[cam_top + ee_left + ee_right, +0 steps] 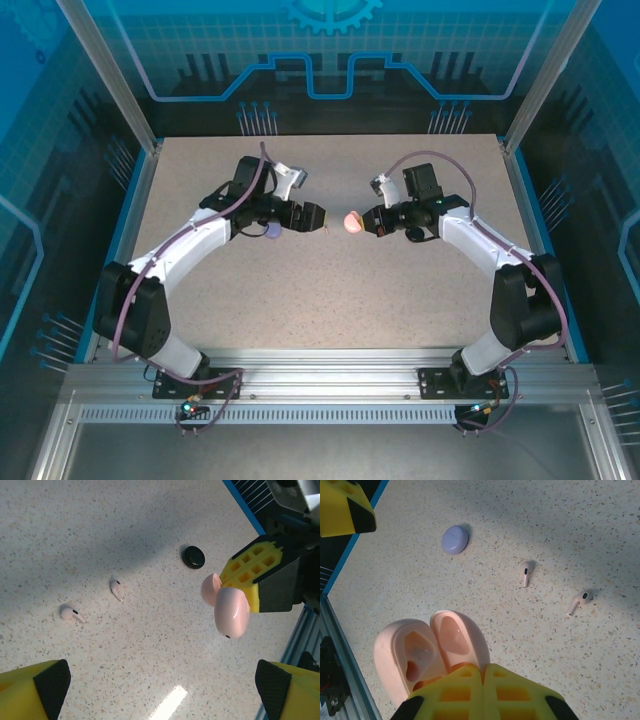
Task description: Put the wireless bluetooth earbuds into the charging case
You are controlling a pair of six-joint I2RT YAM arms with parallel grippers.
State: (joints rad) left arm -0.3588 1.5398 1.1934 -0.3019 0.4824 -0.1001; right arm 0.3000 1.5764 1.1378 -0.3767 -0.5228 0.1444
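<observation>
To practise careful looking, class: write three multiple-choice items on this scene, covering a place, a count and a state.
1. Where is the pink case? A on the table; B in the right end effector; C on the rail.
2. How many pink earbuds lie on the table? A one; B two; C four.
3. The left end effector is: A open; B shut; C shut on an earbud.
Answers: 1 B, it clamps the case; 2 B, two lie apart; 3 A, its fingers stand wide apart.

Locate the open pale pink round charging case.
The pale pink charging case is central in the top view, clamped in the right gripper, facing the open left gripper; two pale pink earbuds lie nearby.
</observation>
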